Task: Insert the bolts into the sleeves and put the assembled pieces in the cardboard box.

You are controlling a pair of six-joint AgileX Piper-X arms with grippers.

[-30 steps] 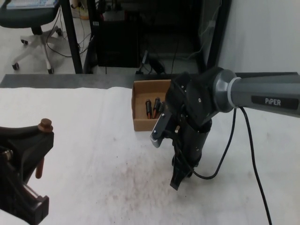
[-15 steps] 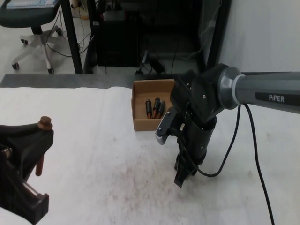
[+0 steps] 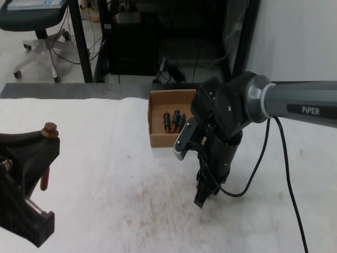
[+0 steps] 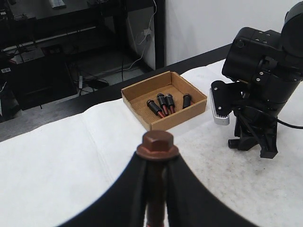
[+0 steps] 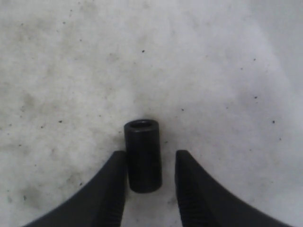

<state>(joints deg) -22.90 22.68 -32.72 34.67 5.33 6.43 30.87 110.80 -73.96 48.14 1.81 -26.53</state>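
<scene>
A short black sleeve sits on the white cloth between the fingers of my right gripper. The gripper is open: one finger is right beside the sleeve and a gap shows at the other. In the high view this gripper points straight down at mid-bench. My left gripper hangs over the bench's near left, shut on a copper bolt that stands upright with its hex head on top. The cardboard box lies at the back centre with several assembled pieces in it.
The stained white cloth covers the bench up to a dark back edge. A black cable trails from the right arm across the right side. Behind the bench are rack legs and an office chair.
The right arm shifted a little to the right over the cloth, then settled, its gripper still pointing down. The left gripper with the bolt barely moved.
</scene>
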